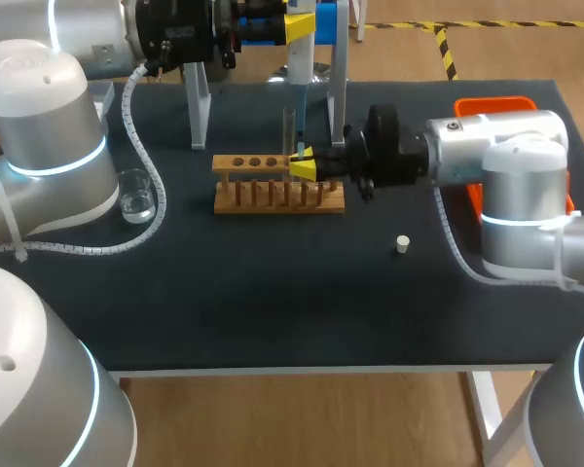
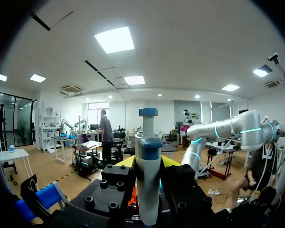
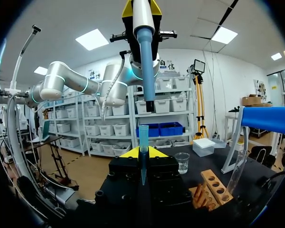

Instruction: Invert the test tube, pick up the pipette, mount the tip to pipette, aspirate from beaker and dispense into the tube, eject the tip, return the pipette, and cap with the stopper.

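Note:
My left gripper (image 1: 298,23) is shut on the blue-and-white pipette (image 1: 300,73), which hangs upright over the wooden rack (image 1: 277,185). In the left wrist view the pipette (image 2: 148,166) stands between the yellow fingertips (image 2: 127,162). My right gripper (image 1: 303,165) is shut on a small blue pipette tip (image 1: 299,150) held upright just under the pipette's nozzle. In the right wrist view the tip (image 3: 143,137) sits a short gap below the nozzle (image 3: 147,71). A clear test tube (image 1: 289,128) stands in the rack. The beaker (image 1: 136,195) is at the left and the white stopper (image 1: 402,244) lies at the right.
The white pipette stand (image 1: 199,102) rises behind the rack, its other leg (image 1: 339,83) close to the pipette. An orange bin (image 1: 496,103) sits at the back right behind my right arm. In the right wrist view the beaker (image 3: 182,162) and rack (image 3: 213,186) lie beyond the gripper.

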`<state>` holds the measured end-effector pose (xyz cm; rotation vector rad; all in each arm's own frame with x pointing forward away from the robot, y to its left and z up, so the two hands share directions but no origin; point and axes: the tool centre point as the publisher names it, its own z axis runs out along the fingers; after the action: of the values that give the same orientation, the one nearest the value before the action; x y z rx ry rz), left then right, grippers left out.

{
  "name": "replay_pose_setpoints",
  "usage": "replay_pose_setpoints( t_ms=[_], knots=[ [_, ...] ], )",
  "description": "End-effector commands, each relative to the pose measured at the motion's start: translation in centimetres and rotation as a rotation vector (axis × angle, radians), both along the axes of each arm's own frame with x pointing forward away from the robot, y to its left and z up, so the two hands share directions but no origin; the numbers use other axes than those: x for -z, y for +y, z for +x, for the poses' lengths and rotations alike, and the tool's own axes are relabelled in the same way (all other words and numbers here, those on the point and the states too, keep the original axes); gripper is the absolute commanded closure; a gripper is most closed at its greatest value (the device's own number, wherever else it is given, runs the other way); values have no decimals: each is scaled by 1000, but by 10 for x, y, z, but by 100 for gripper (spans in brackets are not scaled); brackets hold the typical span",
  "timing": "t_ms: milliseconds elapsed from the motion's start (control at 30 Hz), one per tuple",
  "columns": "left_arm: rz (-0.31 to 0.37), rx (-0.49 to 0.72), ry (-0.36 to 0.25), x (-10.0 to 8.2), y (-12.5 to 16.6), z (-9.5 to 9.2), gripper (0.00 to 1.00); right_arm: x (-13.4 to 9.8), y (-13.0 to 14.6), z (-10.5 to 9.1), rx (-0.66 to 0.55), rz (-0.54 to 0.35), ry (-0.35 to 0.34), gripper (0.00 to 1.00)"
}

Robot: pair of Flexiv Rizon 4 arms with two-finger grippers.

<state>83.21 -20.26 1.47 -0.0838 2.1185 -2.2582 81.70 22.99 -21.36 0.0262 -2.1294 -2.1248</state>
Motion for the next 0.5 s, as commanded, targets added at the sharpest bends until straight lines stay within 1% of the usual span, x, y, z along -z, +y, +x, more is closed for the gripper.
replay_pose_setpoints(
  t_ms=[33, 500],
  knots=[
    [1, 2, 1, -1, 0, 1, 100, -1, 0, 1, -2, -2, 0, 100],
    [1, 2, 1, -1, 0, 1, 100, -3, 0, 2, 1, -1, -2, 100]
  ],
)
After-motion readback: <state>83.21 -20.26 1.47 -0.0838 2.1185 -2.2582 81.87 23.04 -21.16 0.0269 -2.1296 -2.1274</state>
